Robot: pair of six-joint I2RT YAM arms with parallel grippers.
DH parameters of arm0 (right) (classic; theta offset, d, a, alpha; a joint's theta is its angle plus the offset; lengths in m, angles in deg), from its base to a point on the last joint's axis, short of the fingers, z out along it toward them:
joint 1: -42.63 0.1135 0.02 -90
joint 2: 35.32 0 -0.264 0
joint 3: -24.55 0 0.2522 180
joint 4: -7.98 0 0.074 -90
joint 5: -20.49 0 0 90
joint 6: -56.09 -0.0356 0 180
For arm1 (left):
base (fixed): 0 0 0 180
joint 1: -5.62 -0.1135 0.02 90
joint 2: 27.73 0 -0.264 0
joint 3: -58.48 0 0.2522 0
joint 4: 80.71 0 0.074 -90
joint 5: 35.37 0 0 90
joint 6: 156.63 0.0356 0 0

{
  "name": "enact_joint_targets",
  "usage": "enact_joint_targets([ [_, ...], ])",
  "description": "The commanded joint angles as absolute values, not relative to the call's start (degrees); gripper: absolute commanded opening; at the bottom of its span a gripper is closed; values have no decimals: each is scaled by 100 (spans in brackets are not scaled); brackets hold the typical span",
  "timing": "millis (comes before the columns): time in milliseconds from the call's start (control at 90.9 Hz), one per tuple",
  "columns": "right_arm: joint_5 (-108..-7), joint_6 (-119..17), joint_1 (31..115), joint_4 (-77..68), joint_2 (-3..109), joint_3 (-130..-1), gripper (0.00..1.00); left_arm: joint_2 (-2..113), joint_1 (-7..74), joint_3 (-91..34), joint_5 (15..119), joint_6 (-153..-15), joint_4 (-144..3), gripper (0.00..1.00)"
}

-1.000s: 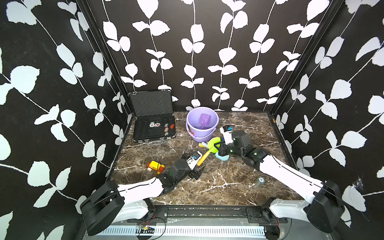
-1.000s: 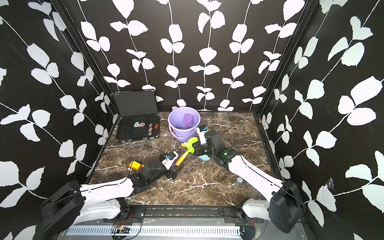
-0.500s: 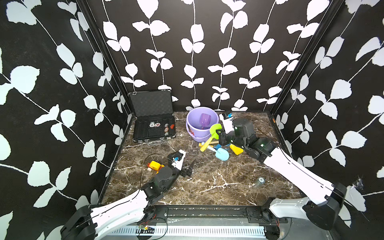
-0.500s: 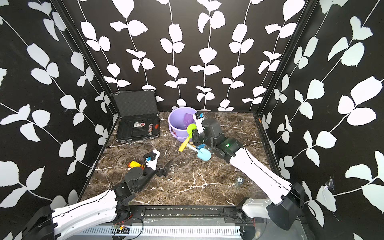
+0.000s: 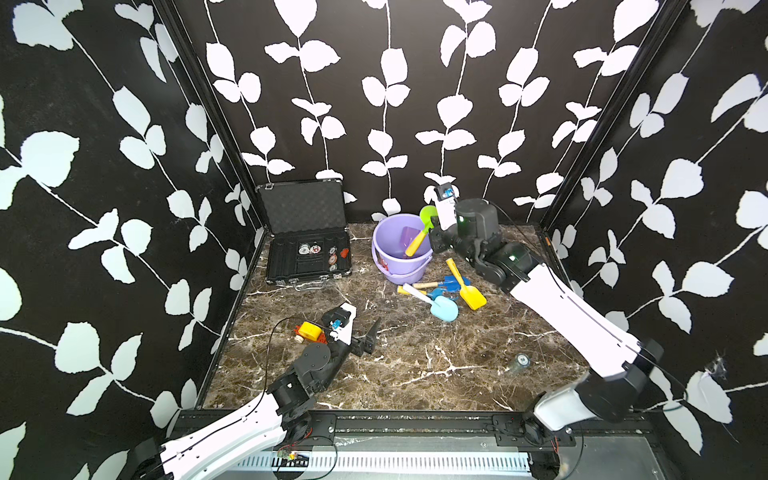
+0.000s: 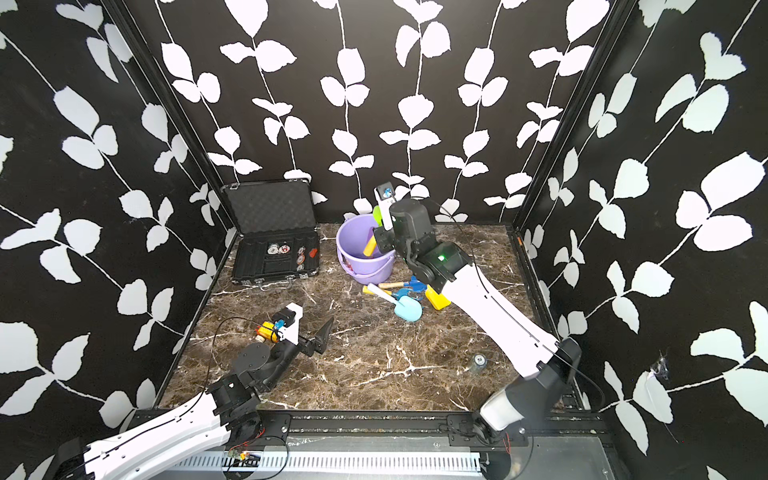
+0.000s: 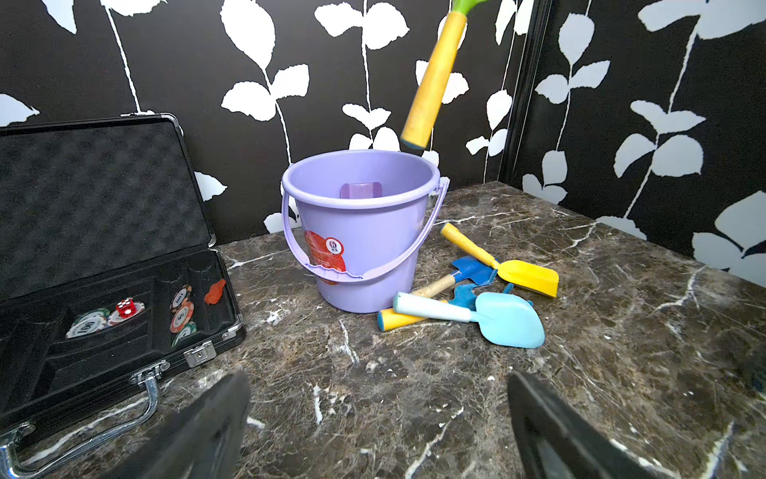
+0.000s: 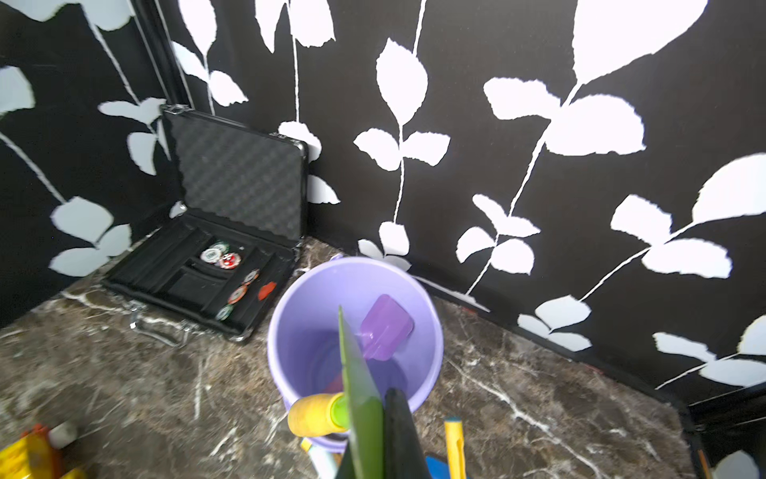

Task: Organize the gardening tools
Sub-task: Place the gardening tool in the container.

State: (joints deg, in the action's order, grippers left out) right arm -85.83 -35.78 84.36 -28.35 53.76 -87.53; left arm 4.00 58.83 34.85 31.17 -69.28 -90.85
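Observation:
My right gripper (image 8: 379, 398) is shut on the blade of the lime scoop (image 5: 428, 214), whose yellow handle (image 7: 431, 83) hangs tilted over the lavender bucket (image 5: 399, 266). A purple scoop (image 8: 385, 327) leans inside the bucket. On the marble beside the bucket lie a yellow spade (image 5: 471, 297), a light blue trowel (image 5: 444, 309), a blue spade (image 7: 472, 269) with a wooden handle and a blue rake (image 5: 434, 293). My left gripper (image 5: 365, 338) hovers low at front left, open and empty, well short of these tools.
An open black case (image 5: 307, 253) with poker chips and a die stands at the back left. A yellow-and-red toy vehicle (image 5: 309, 331) sits just left of my left wrist. A small round jar (image 5: 519, 361) stands at the front right.
My right gripper has lifted the lime scoop higher and carried it back over the bucket. My left arm has risen and moved a little to the left, away from the tools.

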Motion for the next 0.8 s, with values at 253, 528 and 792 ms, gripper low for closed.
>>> enact_joint_targets([
  [253,-9407,-2774,8439,-2862,7012,-10497,0,713,5891,3403,3186,-6903,-9212,99],
  [528,-9261,-2559,8385,-3193,8039,-11241,0,783,5897,3407,3159,-6930,-9236,99],
  [792,-9041,-2638,8368,-3302,8470,-11312,0,759,5898,3427,3110,-7006,-9157,99],
])
